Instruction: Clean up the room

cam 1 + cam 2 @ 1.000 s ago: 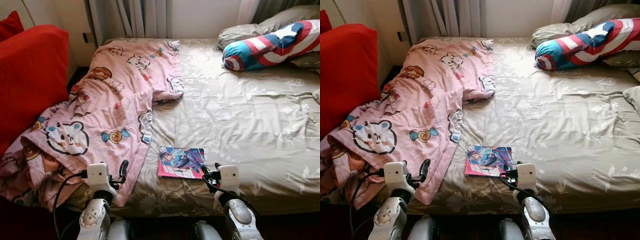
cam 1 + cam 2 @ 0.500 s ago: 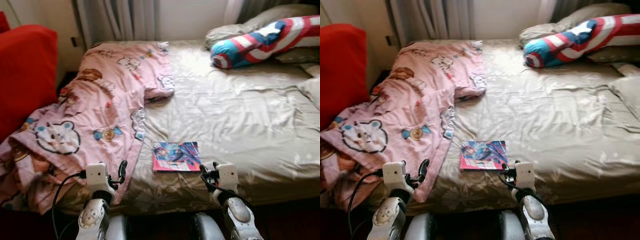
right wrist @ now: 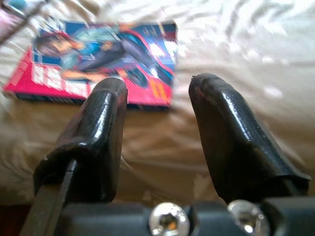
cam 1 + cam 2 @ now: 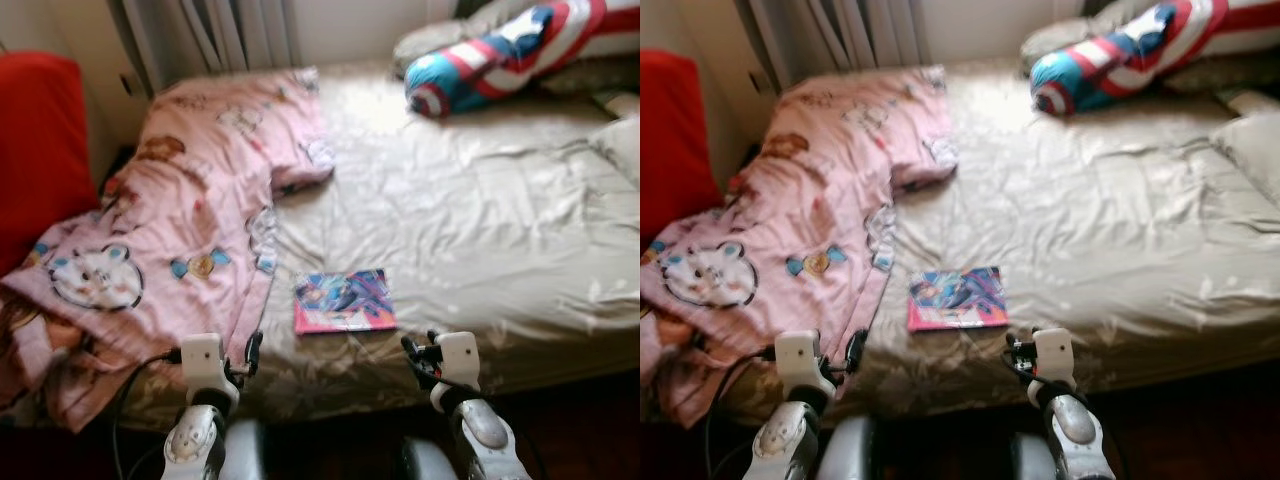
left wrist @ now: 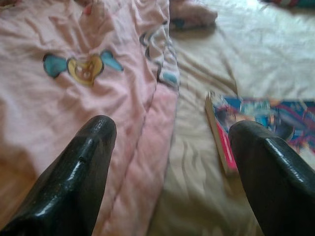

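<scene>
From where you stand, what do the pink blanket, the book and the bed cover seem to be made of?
The pink blanket looks like soft matte cloth, likely cotton: it crumples in loose folds and carries printed cartoon animals. The book seems to be paper with a glossy printed cover: flat, thin, stiff edges. The bed cover looks like a smooth, satin-like fabric: its creases catch a pale sheen, though blur leaves this open.

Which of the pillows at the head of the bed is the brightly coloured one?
The bolster with red-and-white stripes, blue and a star; the pillows behind it are plain beige.
</scene>
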Controlling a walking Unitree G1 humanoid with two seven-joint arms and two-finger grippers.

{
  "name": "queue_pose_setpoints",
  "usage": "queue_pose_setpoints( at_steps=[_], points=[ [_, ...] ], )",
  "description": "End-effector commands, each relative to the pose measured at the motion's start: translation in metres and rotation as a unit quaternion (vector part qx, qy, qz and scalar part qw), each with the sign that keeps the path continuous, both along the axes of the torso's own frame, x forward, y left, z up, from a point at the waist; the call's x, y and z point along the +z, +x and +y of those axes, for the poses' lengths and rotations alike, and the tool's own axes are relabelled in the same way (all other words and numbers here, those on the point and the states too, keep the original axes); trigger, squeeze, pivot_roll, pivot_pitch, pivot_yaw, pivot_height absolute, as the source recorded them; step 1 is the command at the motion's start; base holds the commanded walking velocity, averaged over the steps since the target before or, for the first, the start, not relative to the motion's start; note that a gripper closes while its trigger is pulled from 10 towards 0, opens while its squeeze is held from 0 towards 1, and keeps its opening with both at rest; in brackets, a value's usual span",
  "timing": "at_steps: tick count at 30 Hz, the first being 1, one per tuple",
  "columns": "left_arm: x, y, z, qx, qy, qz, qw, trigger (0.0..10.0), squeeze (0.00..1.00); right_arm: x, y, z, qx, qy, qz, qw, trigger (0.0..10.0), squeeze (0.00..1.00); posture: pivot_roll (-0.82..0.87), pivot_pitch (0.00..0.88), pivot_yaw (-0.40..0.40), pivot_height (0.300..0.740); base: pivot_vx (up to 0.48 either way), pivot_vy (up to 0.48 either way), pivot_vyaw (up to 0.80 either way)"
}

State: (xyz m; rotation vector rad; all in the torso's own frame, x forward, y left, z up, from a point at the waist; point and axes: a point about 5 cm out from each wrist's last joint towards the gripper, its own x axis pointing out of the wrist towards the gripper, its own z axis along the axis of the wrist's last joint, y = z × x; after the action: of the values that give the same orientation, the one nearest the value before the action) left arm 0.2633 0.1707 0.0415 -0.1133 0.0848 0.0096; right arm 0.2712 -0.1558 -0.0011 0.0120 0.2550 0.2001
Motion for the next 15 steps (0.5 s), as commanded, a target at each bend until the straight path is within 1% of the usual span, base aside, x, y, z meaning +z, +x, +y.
queue_pose_setpoints(
  at_steps=[1, 4, 13, 15],
  points=[
    [0.0018, 0.0000, 0.0014, 0.003, 0.002, -0.003, 1.000, 10.0, 0.00, 0.0010, 0.0007, 0.0063, 0.017, 0.000, -0.005, 1.000, 10.0, 0.00, -0.07, 0.074, -0.010, 0.595, 0.270, 0.000, 0.80],
    [0.0017, -0.0002, 0.0010, 0.003, 0.002, -0.003, 1.000, 10.0, 0.00, 0.0003, 0.0001, 0.0071, 0.017, 0.000, -0.003, 1.000, 10.0, 0.00, -0.07, 0.075, -0.012, 0.595, 0.268, 0.000, 0.53],
    [0.0012, -0.0014, 0.0002, 0.004, 0.001, -0.002, 1.000, 10.0, 0.00, -0.0001, -0.0003, 0.0075, 0.014, 0.008, -0.002, 1.000, 10.0, 0.00, -0.07, 0.083, -0.014, 0.595, 0.271, 0.000, 0.00],
    [0.0010, -0.0014, -0.0002, 0.003, -0.001, -0.002, 1.000, 10.0, 0.00, -0.0004, -0.0004, 0.0078, 0.015, 0.008, 0.000, 1.000, 10.0, 0.00, -0.07, 0.083, -0.014, 0.595, 0.000, 0.000, 0.00]
  ],
)
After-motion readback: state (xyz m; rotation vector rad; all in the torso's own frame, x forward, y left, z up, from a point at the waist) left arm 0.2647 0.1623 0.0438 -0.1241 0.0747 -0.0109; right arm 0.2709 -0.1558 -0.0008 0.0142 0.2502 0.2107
